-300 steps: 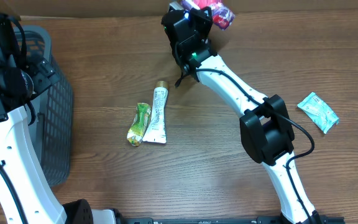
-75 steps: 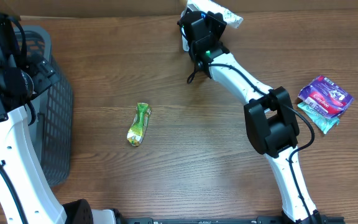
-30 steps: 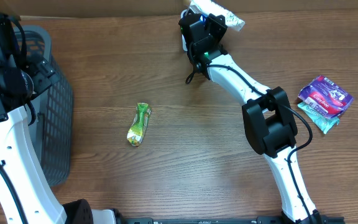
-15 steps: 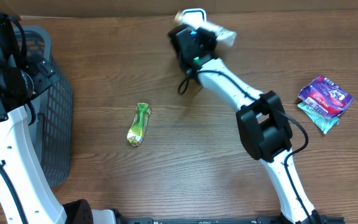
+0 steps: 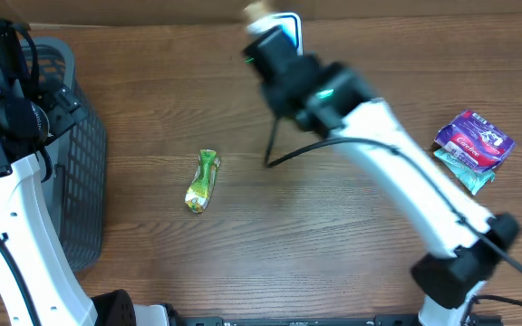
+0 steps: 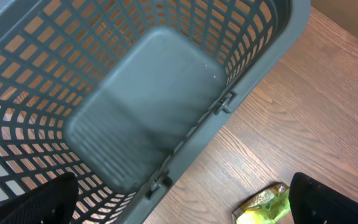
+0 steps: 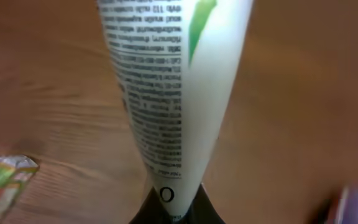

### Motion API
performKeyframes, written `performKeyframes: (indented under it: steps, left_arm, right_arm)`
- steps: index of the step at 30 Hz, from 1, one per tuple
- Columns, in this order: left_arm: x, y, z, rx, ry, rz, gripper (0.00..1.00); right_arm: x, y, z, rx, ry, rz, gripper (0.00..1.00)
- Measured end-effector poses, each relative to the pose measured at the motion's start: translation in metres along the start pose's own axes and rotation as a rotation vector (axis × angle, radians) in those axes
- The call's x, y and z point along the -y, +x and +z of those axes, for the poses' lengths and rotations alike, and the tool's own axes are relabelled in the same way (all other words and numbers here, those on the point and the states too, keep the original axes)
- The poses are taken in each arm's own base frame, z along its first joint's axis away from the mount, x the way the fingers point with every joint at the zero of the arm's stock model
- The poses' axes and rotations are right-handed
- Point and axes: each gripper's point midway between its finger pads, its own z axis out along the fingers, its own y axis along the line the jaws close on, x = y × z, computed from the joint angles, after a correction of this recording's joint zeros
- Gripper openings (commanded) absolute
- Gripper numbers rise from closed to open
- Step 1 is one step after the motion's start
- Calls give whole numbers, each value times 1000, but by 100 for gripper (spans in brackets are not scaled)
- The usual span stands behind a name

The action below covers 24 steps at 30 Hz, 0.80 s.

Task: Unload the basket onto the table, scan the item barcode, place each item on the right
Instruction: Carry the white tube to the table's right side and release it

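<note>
My right gripper (image 7: 173,208) is shut on the crimped end of a white tube (image 7: 173,81) with small black print and a green mark. Overhead, that gripper (image 5: 266,36) is blurred near the table's back edge. The tube's tan cap (image 5: 257,9) points away, beside a white device with a blue edge (image 5: 288,25). No barcode is legible. My left gripper (image 6: 179,208) hangs open and empty over the rim of the grey basket (image 6: 135,112).
A green snack packet (image 5: 203,181) lies mid-left on the wooden table, also in the left wrist view (image 6: 263,208). A purple pouch (image 5: 475,138) rests on a teal packet (image 5: 468,170) at the right. The basket (image 5: 80,181) stands at the left edge.
The right arm has turned with the tube and is blurred by motion. Ten seconds ago the tube lay beside the green packet. The left arm has not moved.
</note>
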Motion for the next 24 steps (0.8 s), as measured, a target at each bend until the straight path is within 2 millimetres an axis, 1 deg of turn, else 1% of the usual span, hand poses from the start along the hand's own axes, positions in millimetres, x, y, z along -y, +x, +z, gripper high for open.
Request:
performKeyframes:
  steps: [2,3,4,6,7,10,11,12,15,17,21,24]
  left_arm:
    - [0,0,0,0,0,0,100]
    - [0,0,0,0,0,0,99]
    - [0,0,0,0,0,0,99]
    - [0,0,0,0,0,0,100]
    - [0,0,0,0,0,0,100]
    - [0,0,0,0,0,0,100]
    - [0,0,0,0,0,0,100]
    - [0,0,0,0,-1,0,99]
    - [0,0,0,-1,0,0,99]
    - [0,0,0,0,0,0,100]
    - [0,0,0,0,0,0,100]
    - [0,0,0,0,0,0,100]
  right_arm:
    - [40,15,13,-93,57,215,4]
    - [61,24,27,-137,93,320,4]
    - [82,35,45,-183,129,423,4]
    - [111,55,75,-251,177,560,4]
    - [129,71,95,-293,204,645,4]
    - [160,103,134,-357,228,800,4]
    - [163,113,147,-364,219,846,4]
    - [175,118,152,-367,226,887,4]
    - [201,137,173,-355,225,1011,4]
    - [212,147,179,-357,237,1071,4]
    - [234,179,183,-403,283,1171,4]
    - [247,192,181,-425,311,1214,4]
